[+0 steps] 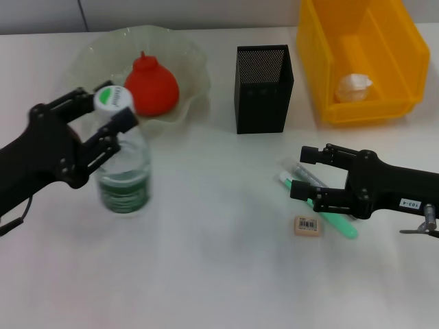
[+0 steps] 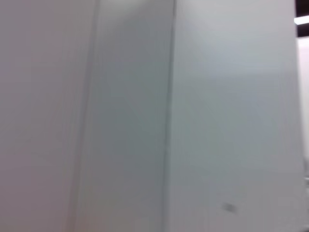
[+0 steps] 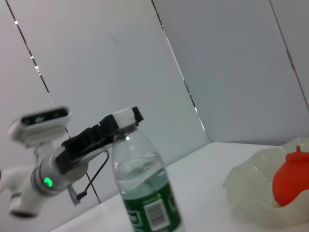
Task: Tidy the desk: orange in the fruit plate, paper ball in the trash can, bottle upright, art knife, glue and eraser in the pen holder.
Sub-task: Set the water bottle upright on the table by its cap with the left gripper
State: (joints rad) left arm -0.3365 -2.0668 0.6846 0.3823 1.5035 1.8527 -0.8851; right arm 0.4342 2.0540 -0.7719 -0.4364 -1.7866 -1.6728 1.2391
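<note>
The bottle (image 1: 125, 171) is held upright above the table, and my left gripper (image 1: 110, 113) is closed around its white cap. The right wrist view shows the bottle (image 3: 145, 193) with the left gripper (image 3: 120, 123) at its top. The orange (image 1: 152, 86) lies in the fruit plate (image 1: 195, 72). The paper ball (image 1: 352, 88) lies in the trash can (image 1: 322, 62). My right gripper (image 1: 300, 173) is open, low over a clear glue tube (image 1: 296, 168) and a green art knife (image 1: 339, 223). The eraser (image 1: 306, 225) lies beside them. The pen holder (image 1: 264, 89) stands upright.
The pen holder stands between the fruit plate and the trash can, at the back of the white table (image 1: 206, 260). The right wrist view also shows the orange (image 3: 289, 179) in the plate (image 3: 251, 193). The left wrist view shows only a pale wall.
</note>
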